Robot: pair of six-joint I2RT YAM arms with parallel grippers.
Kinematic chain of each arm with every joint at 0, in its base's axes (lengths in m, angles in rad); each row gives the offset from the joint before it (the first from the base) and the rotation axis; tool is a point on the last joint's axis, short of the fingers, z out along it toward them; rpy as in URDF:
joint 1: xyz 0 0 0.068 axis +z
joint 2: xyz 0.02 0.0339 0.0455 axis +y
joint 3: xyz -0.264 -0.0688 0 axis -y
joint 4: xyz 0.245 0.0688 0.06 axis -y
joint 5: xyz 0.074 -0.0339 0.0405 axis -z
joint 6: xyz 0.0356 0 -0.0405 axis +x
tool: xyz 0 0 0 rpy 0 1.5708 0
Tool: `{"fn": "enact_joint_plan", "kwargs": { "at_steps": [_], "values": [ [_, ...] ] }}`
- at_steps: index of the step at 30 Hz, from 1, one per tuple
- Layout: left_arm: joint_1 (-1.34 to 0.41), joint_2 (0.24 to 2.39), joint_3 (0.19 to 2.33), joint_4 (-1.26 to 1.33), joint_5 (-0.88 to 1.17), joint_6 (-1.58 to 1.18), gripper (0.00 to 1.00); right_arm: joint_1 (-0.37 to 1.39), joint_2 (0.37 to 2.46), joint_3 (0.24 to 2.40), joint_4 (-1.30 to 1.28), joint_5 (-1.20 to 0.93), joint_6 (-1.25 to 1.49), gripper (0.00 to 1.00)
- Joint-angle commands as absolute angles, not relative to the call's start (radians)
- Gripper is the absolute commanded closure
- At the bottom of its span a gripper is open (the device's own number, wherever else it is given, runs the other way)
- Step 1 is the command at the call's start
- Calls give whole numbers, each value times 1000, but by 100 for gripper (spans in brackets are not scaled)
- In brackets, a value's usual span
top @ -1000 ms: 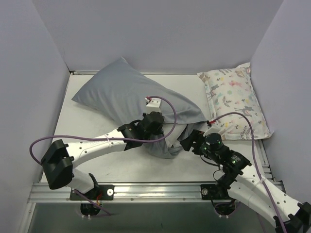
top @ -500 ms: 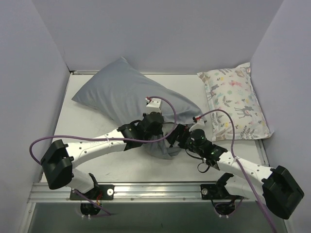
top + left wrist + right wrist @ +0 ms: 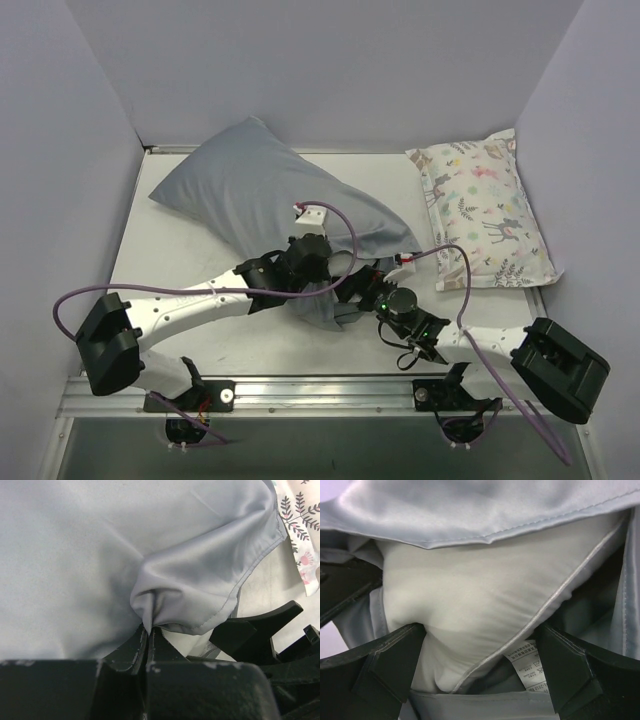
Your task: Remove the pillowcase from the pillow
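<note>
Two grippers at the pillowcase (image 3: pixel 100 555) mouth.
A fold of it is clamped in the left gripper (image 3: pixel 148 630); right gripper (image 3: pixel 480 630) jaws wide apart, astride the exposed white pillow (image 3: pixel 470 590).

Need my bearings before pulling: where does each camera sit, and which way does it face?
Top external: above and behind the bases, looking down on the table; left arm, right arm, grey pillowcase, animal-print pillow.
Left wrist: looks along the shut left gripper pinching a pillowcase fold.
Right wrist: faces the pillowcase's open end; open right gripper straddles the white pillow.
Shared: both wrist views show the hem.
</note>
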State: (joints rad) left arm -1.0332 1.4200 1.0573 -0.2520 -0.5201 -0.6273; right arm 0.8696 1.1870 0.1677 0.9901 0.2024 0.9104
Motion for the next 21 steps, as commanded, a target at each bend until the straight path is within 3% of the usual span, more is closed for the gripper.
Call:
{"fn": "enact_joint_plan", "kwargs": {
  "at_steps": [1, 10, 12, 13, 14, 15, 16, 17, 20, 21],
  "values": [
    [-1037, 1365, 1046, -264, -508, -644, 100, 885, 1155, 172, 1115, 293, 884, 0],
    [-1037, 1351, 1051, -273, -480, -650, 100, 894, 1296, 274, 1141, 282, 845, 3],
    [-1037, 1342, 1048, -279, -466, -650, 100, 884, 1305, 305, 1091, 262, 831, 35],
    [-1037, 1336, 1045, -282, -463, -649, 99, 876, 1301, 334, 1065, 255, 828, 55],
    [-1037, 1322, 1042, -285, -460, -647, 86, 873, 1275, 353, 1027, 256, 821, 90],
    [-1037, 1315, 1039, -288, -459, -644, 78, 873, 1255, 376, 906, 280, 816, 100],
    [-1038, 1302, 1028, -287, -456, -641, 67, 873, 1237, 421, 847, 291, 808, 100],
    [-1039, 1281, 1023, -285, -450, -629, 44, 874, 1198, 437, 801, 308, 789, 100],
    [-1046, 1241, 1017, -279, -408, -601, 20, 876, 1128, 510, 611, 344, 772, 100],
    [-1075, 1227, 1016, -275, -405, -594, 18, 876, 1114, 532, 527, 348, 764, 100]
  ]
}}
